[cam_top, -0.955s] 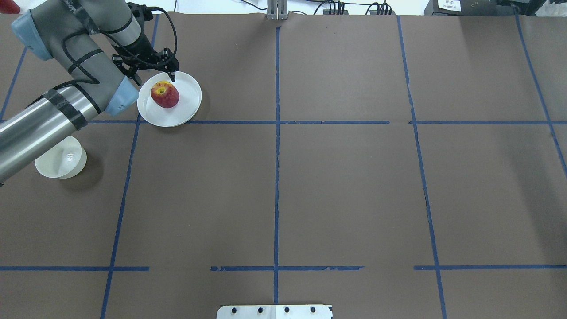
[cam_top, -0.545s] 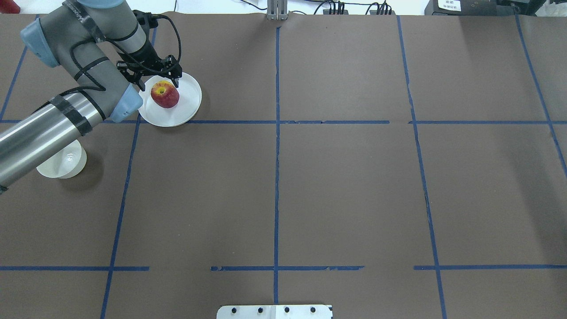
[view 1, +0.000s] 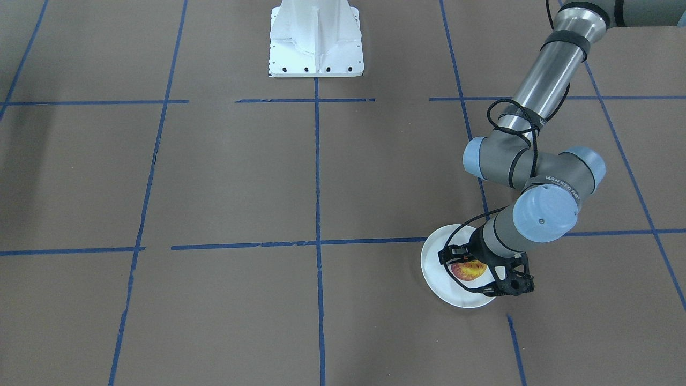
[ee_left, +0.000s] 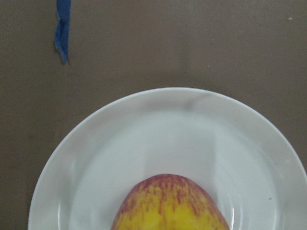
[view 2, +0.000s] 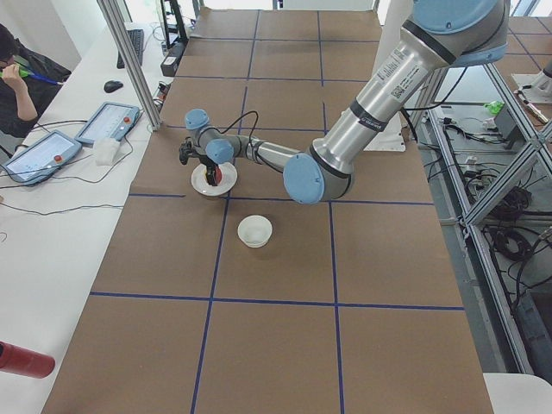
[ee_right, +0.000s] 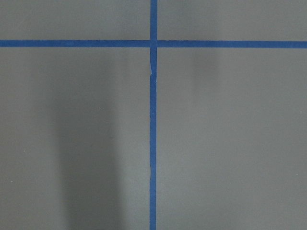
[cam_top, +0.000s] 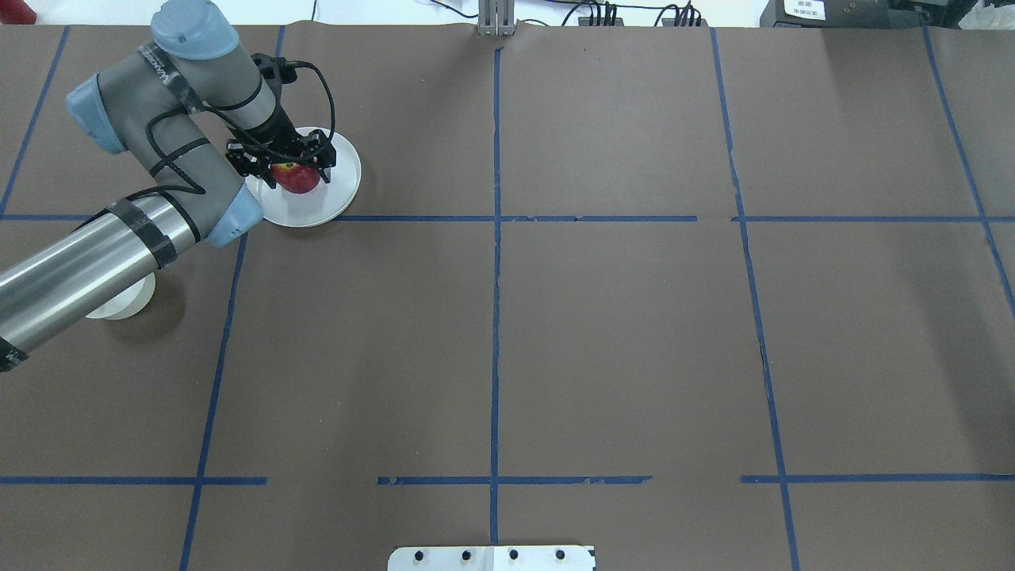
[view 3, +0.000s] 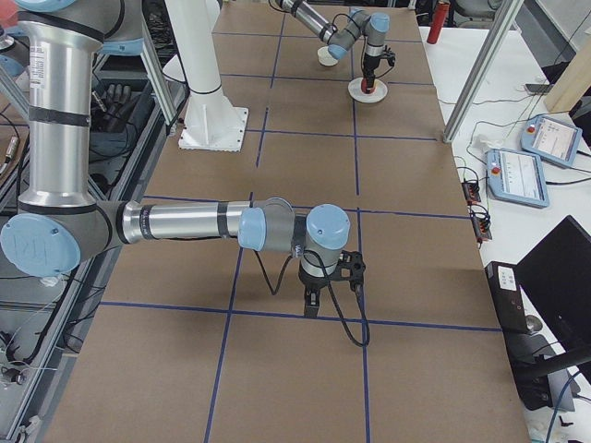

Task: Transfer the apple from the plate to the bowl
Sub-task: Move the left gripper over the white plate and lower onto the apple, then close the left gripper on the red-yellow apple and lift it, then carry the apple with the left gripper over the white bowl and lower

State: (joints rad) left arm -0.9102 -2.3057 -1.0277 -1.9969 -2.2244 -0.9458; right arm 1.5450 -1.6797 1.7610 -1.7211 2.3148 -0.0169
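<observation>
The red and yellow apple (cam_top: 300, 180) lies on the white plate (cam_top: 339, 186) at the far left of the table. My left gripper (cam_top: 284, 165) is open and lowered over the apple, one finger on each side of it. In the front-facing view the gripper (view 1: 478, 272) straddles the apple (view 1: 467, 269) on the plate (view 1: 438, 266). The left wrist view shows the apple's top (ee_left: 170, 203) and the plate (ee_left: 144, 139). The small white bowl (view 2: 254, 230) stands on the near side of the plate, mostly hidden under my left arm in the overhead view (cam_top: 119, 305). My right gripper (view 3: 331, 293) hangs above bare table; it is open.
Brown paper with blue tape lines covers the table (cam_top: 618, 333). The robot's white base (view 1: 316, 40) stands at the table's edge. Tablets (view 2: 108, 121) and an operator (view 2: 17, 65) are beyond the far edge.
My left gripper has come down over the apple, so its fingers now straddle the apple. The arm now covers more of the bowl.
</observation>
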